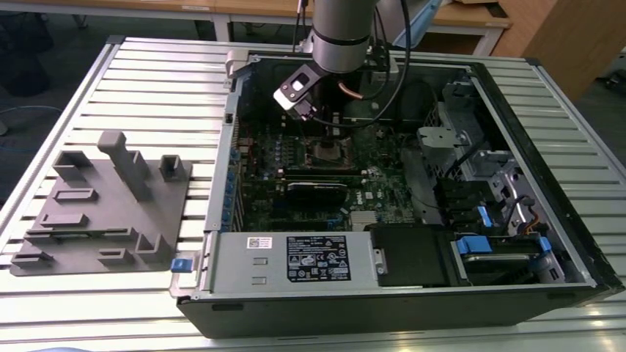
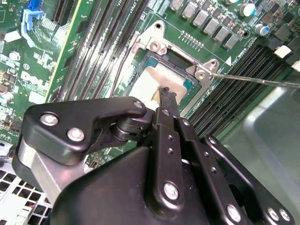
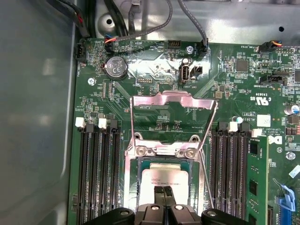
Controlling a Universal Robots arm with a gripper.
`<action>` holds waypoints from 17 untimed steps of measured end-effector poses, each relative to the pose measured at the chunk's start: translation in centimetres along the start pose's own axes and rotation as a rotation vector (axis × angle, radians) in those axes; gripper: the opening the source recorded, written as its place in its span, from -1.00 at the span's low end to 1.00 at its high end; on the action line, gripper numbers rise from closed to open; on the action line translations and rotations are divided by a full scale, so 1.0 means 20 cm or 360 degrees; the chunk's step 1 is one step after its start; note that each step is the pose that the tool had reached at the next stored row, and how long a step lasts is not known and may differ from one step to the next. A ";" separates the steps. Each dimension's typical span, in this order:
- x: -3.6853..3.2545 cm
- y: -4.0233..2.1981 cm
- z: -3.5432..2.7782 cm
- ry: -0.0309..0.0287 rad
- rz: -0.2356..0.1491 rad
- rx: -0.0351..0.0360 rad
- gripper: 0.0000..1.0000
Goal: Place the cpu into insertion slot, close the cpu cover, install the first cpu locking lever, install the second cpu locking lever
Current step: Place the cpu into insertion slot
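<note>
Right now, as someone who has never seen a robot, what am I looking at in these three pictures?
A robot arm reaches into an open computer case lying on a slatted table, with a grey holder tray beside it. The exterior view shows this from outside. Both wrist views come from cameras riding on the arm, looking past its black fingers. Those fingers are shut together, their tips on or just above the cpu, a flat square chip lying in the insertion slot on the green board. The cpu cover, a thin metal frame, is flipped open.
</note>
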State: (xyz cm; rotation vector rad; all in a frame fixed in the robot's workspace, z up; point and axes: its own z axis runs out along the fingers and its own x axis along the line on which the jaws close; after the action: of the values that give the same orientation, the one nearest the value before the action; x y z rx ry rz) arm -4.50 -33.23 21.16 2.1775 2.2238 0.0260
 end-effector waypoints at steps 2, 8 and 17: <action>0.000 0.000 -0.002 -0.00005 0.0000 0.0000 -0.79; 0.000 0.000 -0.014 -0.00003 0.0000 0.0000 -0.79; 0.000 0.001 -0.023 -0.00003 0.0000 0.0000 -0.79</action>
State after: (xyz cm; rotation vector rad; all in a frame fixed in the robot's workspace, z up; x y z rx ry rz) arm -4.50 -33.23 21.63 2.1776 2.2237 0.0257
